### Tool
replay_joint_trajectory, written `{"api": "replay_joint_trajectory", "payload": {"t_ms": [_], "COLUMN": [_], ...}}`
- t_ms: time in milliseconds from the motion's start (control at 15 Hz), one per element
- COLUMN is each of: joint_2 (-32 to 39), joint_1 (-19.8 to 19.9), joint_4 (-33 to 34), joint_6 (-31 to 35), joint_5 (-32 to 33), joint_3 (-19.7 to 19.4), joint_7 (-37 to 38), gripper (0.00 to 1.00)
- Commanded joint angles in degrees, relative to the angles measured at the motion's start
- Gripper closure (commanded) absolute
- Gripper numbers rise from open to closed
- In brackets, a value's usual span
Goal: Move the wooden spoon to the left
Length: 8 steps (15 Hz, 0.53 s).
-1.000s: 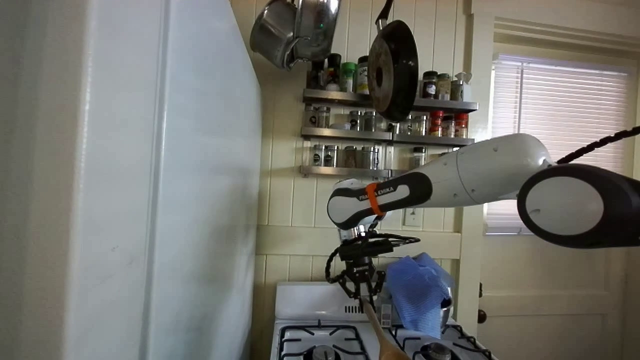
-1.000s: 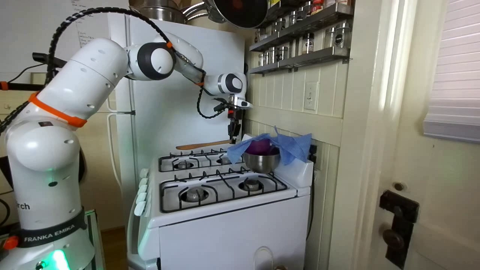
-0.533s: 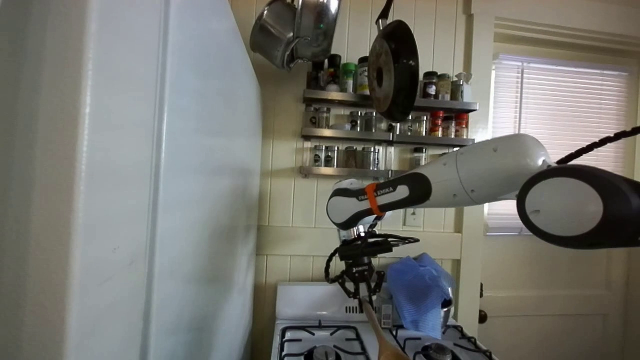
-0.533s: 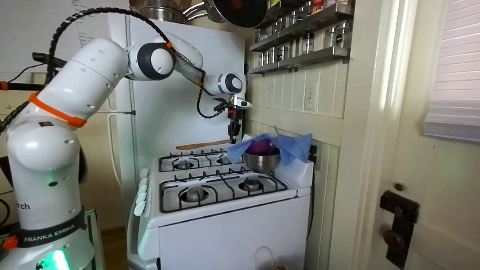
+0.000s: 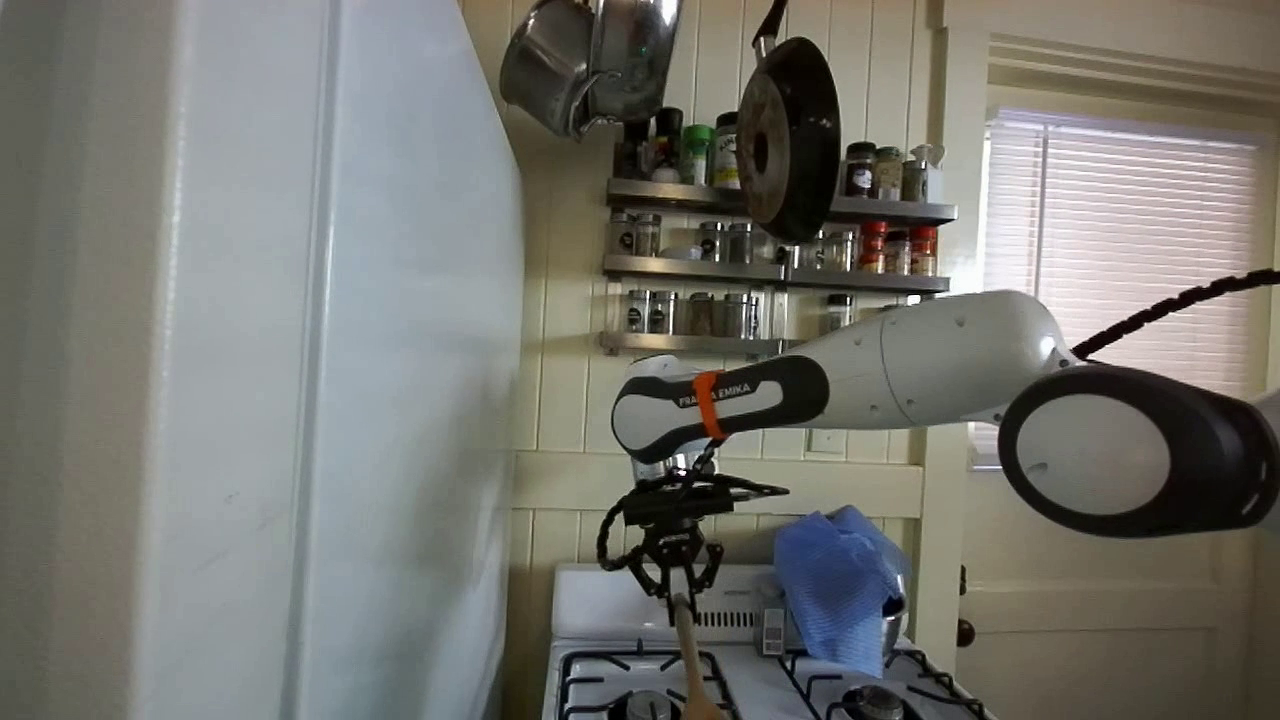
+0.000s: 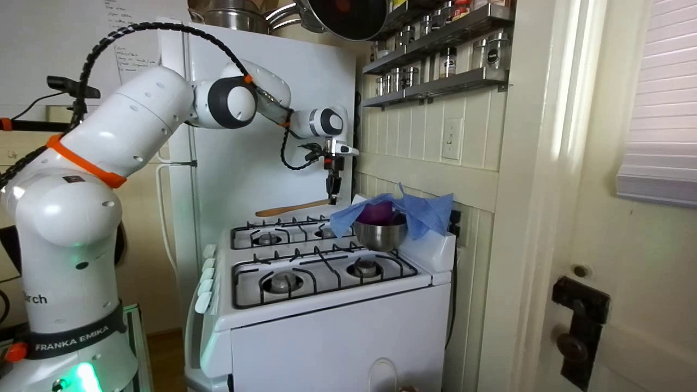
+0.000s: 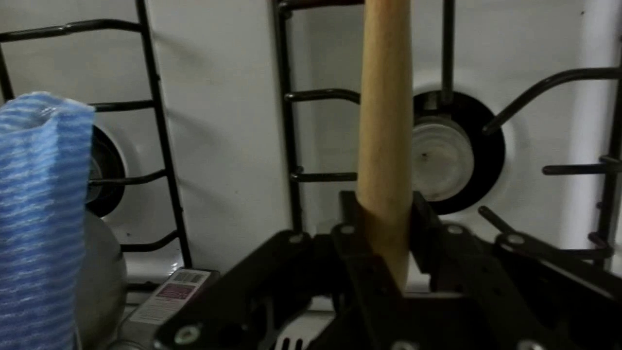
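Note:
The wooden spoon shows in both exterior views (image 5: pixel 692 655) (image 6: pixel 291 209). My gripper (image 5: pixel 683 605) (image 6: pixel 332 200) is shut on the end of its handle. In the wrist view the handle (image 7: pixel 386 107) stands between the two fingers of the gripper (image 7: pixel 386 209), with pads against both sides. The spoon is held above the stove (image 6: pixel 337 332), over the burner grate nearer the refrigerator, with its bowl end tilted slightly down. The spoon's bowl end is cut off at the frame edge in an exterior view and out of the wrist view.
A metal bowl (image 6: pixel 379 234) with a blue cloth (image 6: pixel 430 212) (image 5: pixel 835 590) and something purple sits at the stove's back. A small labelled box (image 5: pixel 772 630) (image 7: pixel 170 296) stands beside it. The refrigerator (image 5: pixel 420 400) rises beside the stove. Pans (image 5: pixel 790 140) and spice shelves (image 5: pixel 700 265) are above.
The arm and gripper have moved left in the first exterior view, carrying the spoon's handle with them. The spoon has shifted from between the grates to over the left grate. The gripper stays shut on it.

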<state>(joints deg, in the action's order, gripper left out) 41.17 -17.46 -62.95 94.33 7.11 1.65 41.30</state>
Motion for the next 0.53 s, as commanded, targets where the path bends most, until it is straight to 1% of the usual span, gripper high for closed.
{"api": "replay_joint_trajectory", "payload": {"t_ms": [0, 267, 467], "joint_2": [7.2, 12.8, 16.0], "joint_1": [-1.9, -1.8, -1.7], "joint_4": [10.6, 17.6, 21.2], "joint_6": [-0.8, -2.8, -2.9], "joint_5": [-0.8, -2.2, -3.5], "joint_3": [-0.5, 0.6, 0.7], "joint_7": [2.9, -0.9, -2.7], "gripper": [0.93, 0.93, 0.93]}}
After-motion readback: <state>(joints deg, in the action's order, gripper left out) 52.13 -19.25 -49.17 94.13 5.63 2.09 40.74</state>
